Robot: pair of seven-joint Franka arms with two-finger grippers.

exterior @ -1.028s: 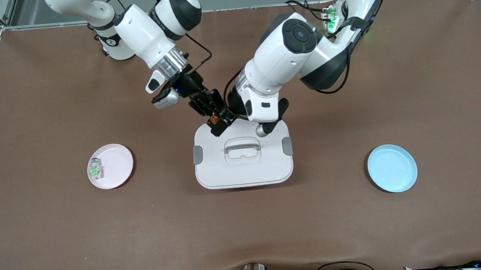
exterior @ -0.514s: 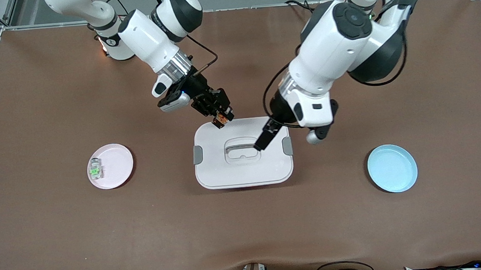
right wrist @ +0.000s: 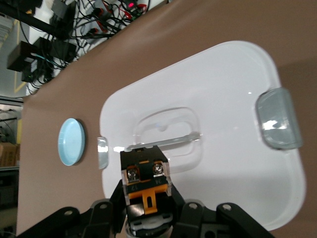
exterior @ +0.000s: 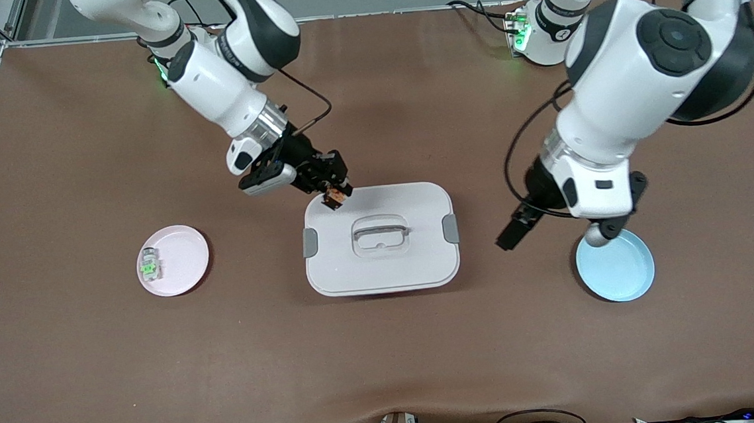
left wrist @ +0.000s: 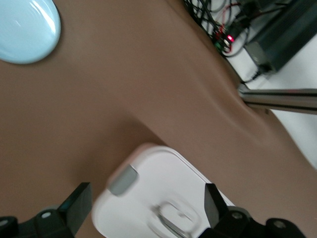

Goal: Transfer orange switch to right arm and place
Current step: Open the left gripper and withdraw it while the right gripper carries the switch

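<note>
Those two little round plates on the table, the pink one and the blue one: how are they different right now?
The pink plate lies toward the right arm's end of the table; the blue plate lies toward the left arm's end. The pink plate carries a small clear switch with a green part; the blue plate shows nothing on it. The left arm partly overhangs the blue plate; nothing is above the pink plate. Both are round, shallow and alike in size.

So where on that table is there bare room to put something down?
Bare brown cloth lies between the pink plate and white lidded box, and along the table's camera-side edge. It is crowded where the right gripper holds the orange switch over the box's corner.
</note>
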